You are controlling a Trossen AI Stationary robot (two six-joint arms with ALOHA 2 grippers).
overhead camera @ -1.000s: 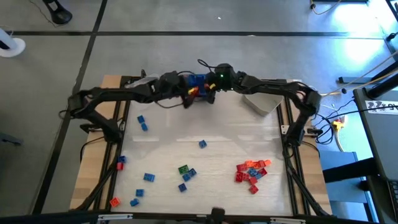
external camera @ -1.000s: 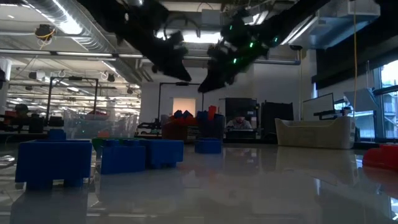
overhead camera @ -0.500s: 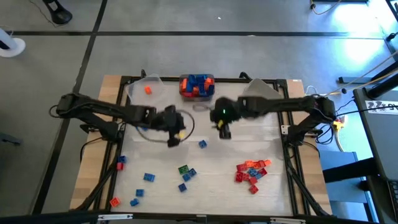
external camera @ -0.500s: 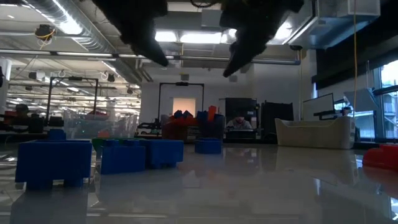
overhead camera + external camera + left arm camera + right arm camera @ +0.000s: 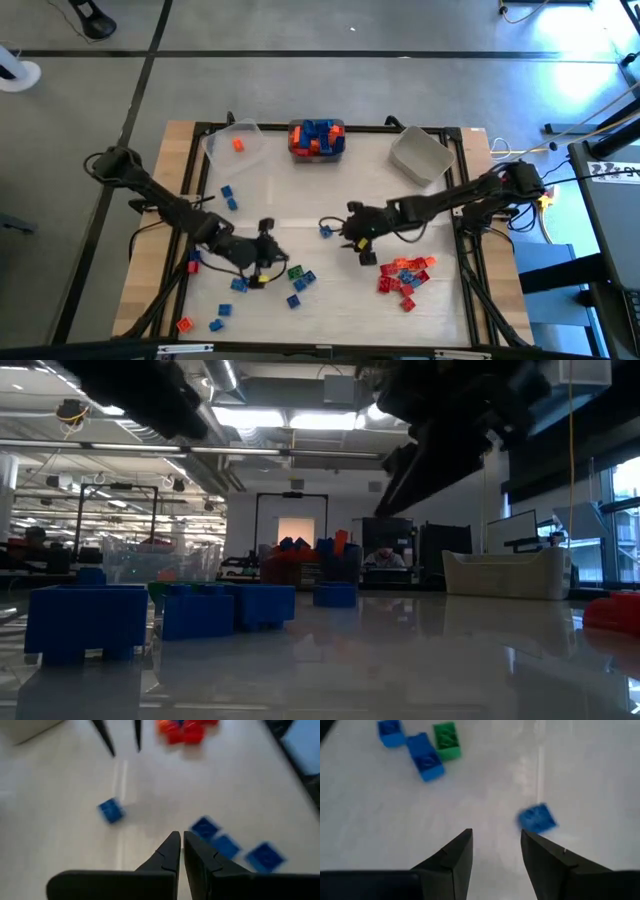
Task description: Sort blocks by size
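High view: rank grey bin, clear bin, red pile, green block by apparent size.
1-2. Clear bin and grey bin: look about alike, so no ranking between them.
3. Red pile: a smaller footprint than either bin.
4. Green block: smallest by far.

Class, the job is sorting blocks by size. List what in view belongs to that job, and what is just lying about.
Belongs to the job:
- loose blue blocks
- green block
- red and orange pile
- blocks in the middle bin
- left pincer
- right pincer

Lying about:
- cables beside the table
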